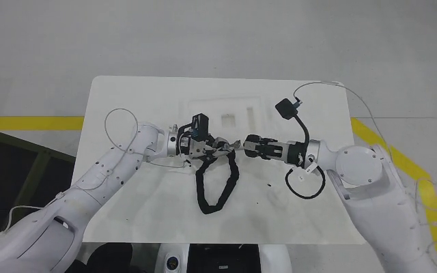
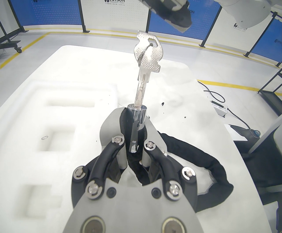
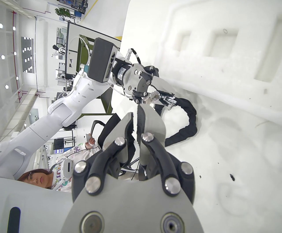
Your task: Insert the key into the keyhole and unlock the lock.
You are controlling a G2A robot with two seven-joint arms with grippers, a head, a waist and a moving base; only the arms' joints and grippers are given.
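A silver key (image 2: 147, 57) stands with its blade tip in the keyhole of a chrome lock cylinder (image 2: 138, 114). My left gripper (image 2: 133, 132) is shut on that cylinder. The lock's black covered chain (image 1: 218, 181) hangs from it in a loop onto the white table (image 1: 136, 205). In the top view the left gripper (image 1: 205, 147) and the right gripper (image 1: 240, 143) face each other, with the key (image 1: 232, 145) between them. My right gripper (image 3: 136, 114) has its fingers together with nothing between them. It hovers just off the key's head, apart from it, and its tip (image 2: 178, 15) is above the key.
A white foam tray (image 1: 232, 112) with rectangular recesses lies behind the grippers. A black cable (image 1: 304, 184) curls from the right arm. The table's front edge runs in front of the chain loop.
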